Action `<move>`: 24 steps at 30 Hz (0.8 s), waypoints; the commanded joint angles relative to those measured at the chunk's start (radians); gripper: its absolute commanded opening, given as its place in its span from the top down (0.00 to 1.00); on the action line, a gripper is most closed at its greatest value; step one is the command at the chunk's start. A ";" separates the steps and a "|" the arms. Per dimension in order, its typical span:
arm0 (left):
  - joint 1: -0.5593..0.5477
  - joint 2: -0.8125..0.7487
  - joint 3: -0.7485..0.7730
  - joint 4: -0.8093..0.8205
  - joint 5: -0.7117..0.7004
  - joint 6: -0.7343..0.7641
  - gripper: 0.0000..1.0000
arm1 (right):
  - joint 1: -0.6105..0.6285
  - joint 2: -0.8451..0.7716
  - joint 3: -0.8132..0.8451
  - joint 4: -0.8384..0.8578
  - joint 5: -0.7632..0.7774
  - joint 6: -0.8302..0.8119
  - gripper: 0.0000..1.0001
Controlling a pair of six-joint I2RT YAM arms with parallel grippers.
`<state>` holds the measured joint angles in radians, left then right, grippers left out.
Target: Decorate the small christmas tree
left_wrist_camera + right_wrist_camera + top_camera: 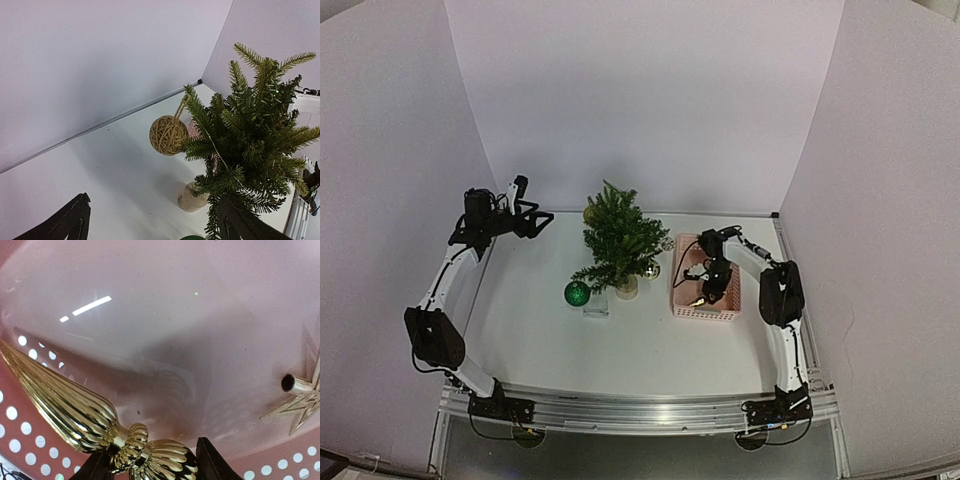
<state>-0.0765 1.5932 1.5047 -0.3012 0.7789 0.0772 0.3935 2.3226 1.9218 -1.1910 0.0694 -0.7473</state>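
The small christmas tree (618, 240) stands mid-table on its tan base (191, 197). A wicker ball (168, 135) hangs from a back branch of the tree (255, 130). My left gripper (535, 222) hovers open to the tree's left, and in its own view the left gripper (154, 198) holds nothing. My right gripper (712, 290) reaches down into the pink basket (685, 312). There the right gripper (150, 455) has a finger on each side of the ribbed bulb of a gold finial ornament (65, 405), which is held above the basket floor.
A gold star topper (300, 405) lies in the basket to the right of the finial. A green bauble (577, 293) sits by the tree's front left, over a small clear block (595, 305). A shiny bauble (650, 270) sits at the tree's right. White walls enclose three sides.
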 commanded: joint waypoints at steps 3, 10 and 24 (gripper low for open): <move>0.010 0.004 0.043 0.034 0.018 -0.005 0.12 | 0.004 -0.056 0.043 -0.001 -0.044 0.047 0.64; 0.012 -0.004 0.043 0.051 0.038 -0.015 0.12 | 0.011 -0.159 0.089 -0.001 0.007 0.051 0.66; -0.005 -0.127 0.035 0.059 0.145 0.087 0.14 | 0.077 -0.458 0.165 -0.075 0.254 0.065 0.66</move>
<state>-0.0691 1.5543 1.5032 -0.2255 0.8791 0.0782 0.4381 1.9602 1.9968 -1.2102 0.2323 -0.7280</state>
